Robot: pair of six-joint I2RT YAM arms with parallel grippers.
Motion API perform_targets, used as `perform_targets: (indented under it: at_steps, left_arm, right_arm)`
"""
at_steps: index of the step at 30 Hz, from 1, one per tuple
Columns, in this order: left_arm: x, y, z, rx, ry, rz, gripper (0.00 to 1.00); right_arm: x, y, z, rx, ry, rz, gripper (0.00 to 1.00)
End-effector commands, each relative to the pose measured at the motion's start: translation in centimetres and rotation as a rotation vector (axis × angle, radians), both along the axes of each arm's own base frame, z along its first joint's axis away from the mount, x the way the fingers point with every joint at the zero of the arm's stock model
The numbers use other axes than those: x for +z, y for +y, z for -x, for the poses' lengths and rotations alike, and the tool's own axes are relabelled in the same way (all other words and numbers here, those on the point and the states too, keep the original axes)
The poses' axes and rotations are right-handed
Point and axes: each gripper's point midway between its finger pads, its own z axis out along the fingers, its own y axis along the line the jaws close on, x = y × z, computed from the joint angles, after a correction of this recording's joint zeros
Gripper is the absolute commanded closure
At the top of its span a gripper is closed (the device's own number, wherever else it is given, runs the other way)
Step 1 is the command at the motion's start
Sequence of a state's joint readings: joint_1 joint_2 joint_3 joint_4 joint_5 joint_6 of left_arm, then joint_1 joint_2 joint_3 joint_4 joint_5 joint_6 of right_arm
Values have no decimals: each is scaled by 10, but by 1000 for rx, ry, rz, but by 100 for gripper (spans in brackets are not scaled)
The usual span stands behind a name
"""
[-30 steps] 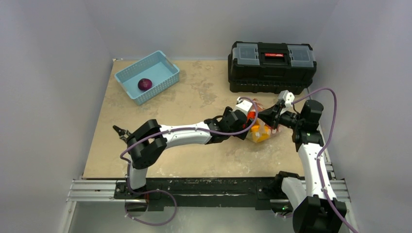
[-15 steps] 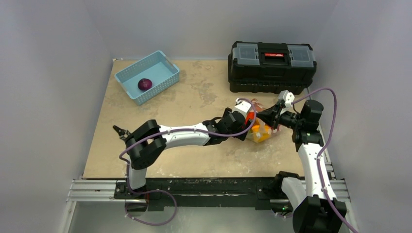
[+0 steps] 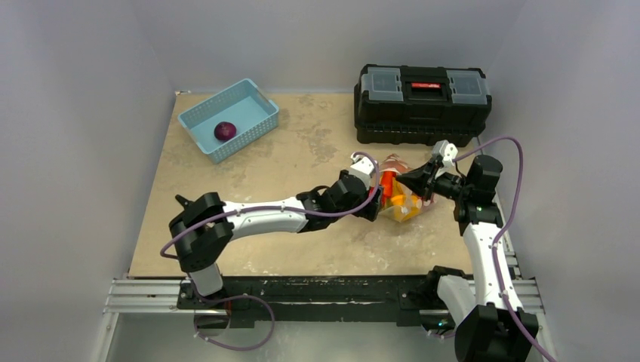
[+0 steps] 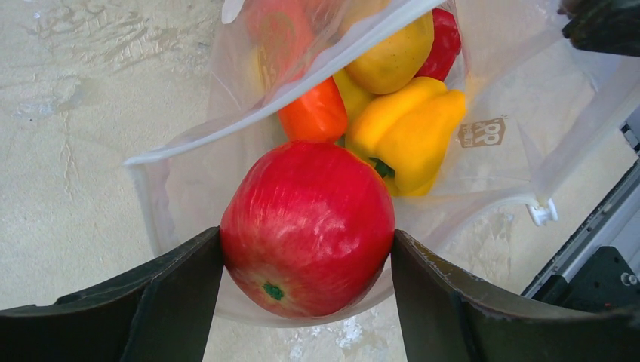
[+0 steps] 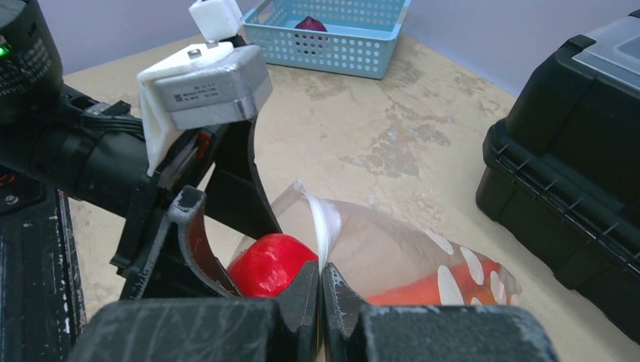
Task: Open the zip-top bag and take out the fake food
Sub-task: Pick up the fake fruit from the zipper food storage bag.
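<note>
- Top external: high above and behind the arm bases, looking down from afar on the whole table (image 3: 287,151).
- Left wrist: just behind the left gripper (image 4: 306,237), very close, facing into the zip-top bag (image 4: 490,90).
- Right wrist: low behind the right gripper (image 5: 321,275), facing the left gripper across the bag.
- All share the bag; both wrist views, the red fake food (image 4: 306,219).

One zip-top bag (image 4: 498,136); fake food (image 4: 306,226), at least six; one basket (image 5: 340,53); one toolbox (image 3: 423,105).

food (image 4: 407,128) in bag (image 4: 504,83), toolbox (image 3: 421,102) behind, basket (image 3: 229,119) left
</note>
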State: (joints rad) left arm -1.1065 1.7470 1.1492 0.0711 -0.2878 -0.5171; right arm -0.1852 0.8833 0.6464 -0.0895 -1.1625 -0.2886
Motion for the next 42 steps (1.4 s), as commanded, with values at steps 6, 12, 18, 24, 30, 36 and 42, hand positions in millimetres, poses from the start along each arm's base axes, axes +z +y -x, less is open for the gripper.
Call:
perform_targets:
  at_steps: [6, 12, 18, 24, 30, 36, 42]
  left_arm:
    - [52, 2, 1, 39, -22, 197, 100]
    - [64, 5, 4, 43, -25, 243, 100]
    - [69, 8, 8, 37, -29, 283, 100]
    - [77, 13, 10, 36, -39, 318, 100]
    - [89, 17, 14, 26, -46, 357, 100]
    - [101, 24, 19, -1, -36, 438, 100]
    - [105, 43, 13, -6, -14, 525, 100]
  right_arm:
    - [12, 2, 1, 14, -55, 5, 100]
    - [12, 1, 1, 12, -53, 5, 100]
    - [11, 1, 0, 7, -51, 7, 100]
    - [9, 0, -1, 3, -46, 8, 100]
    - [9, 0, -2, 0, -49, 11, 100]
    - [9, 0, -2, 0, -46, 10, 100]
    - [9, 0, -1, 2, -51, 12, 100]
